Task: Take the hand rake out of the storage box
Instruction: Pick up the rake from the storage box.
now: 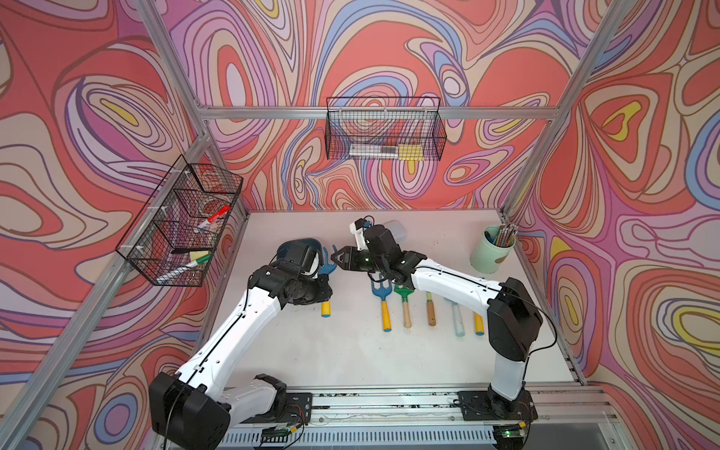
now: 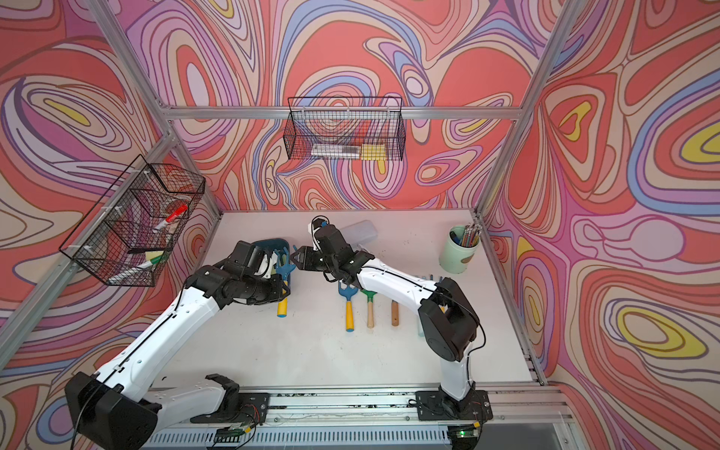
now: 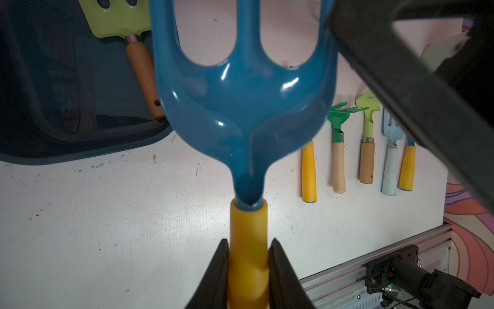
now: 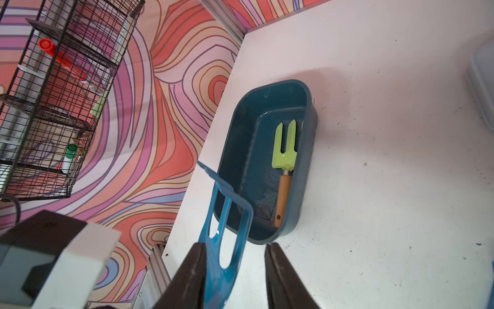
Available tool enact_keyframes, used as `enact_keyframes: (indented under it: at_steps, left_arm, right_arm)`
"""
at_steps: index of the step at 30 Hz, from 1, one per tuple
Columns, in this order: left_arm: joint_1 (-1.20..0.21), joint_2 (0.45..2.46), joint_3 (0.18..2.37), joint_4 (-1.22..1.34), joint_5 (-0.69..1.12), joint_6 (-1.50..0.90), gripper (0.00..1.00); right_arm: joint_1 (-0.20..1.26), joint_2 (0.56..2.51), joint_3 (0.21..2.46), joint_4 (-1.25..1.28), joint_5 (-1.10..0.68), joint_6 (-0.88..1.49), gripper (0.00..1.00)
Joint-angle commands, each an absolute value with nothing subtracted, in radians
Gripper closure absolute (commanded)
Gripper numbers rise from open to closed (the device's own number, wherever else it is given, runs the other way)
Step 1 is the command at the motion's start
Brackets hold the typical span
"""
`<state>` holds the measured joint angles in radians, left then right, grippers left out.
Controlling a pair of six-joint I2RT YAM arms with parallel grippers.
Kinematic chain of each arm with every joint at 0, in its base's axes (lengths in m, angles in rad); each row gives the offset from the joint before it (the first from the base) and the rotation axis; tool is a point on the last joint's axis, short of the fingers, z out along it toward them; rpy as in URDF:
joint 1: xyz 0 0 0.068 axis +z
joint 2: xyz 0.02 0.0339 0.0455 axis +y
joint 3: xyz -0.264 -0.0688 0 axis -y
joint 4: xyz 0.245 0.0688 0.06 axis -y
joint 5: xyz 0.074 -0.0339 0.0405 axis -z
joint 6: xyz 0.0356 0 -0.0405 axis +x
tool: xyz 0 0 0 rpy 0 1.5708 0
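Left end effector [image 3: 248, 242]: clamped on hand rake [image 3: 243, 101] by yellow handle, seemingly clear of storage box [image 4: 310, 160]. Right end effector [image 4: 235, 244]: gaping around the head. Only handover to the right and set-down left, probably.

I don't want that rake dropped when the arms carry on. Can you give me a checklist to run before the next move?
1. Left tool shut on the yellow handle of the blue three-pronged plastic hand rake: ok.
2. Rake out of the dark teal plastic storage box: ok.
3. Right tool gripping the rake's head: not ok; jaws straddle it, with a gap on one side.
4. Lime green fork with wooden handle lying inside the box: ok.
5. Bare white table beside the row of garden tools: ok.
6. Prongs clear of the box rim: cannot tell.
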<state>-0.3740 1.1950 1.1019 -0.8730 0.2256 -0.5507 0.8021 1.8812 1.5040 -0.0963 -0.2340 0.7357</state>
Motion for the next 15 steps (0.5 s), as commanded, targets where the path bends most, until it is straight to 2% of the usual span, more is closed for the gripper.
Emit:
enact_keyframes:
  at_steps: [1,4,10,15]
  left_arm:
    - [-0.376,1.187,1.116,-0.848,0.237,-0.551,0.84]
    - [-0.376,1.191,1.114,-0.846,0.237,-0.547,0.85]
    - [-0.376,1.187,1.11,-0.836,0.239,-0.546,0.85]
    - [-0.376,1.186,1.112,-0.837,0.237,-0.54,0.85]
  right_arm:
    - [0.81,1.905,1.492,-0.065,-0.246,0.756,0.72]
    - [0.811,1.907,1.49,-0.049,-0.258,0.774,0.8]
    - [0.811,1.913,1.485,-0.058,-0.261,0.792,0.86]
    - [0.811,1.913,1.469,-0.037,-0.272,0.808,0.96]
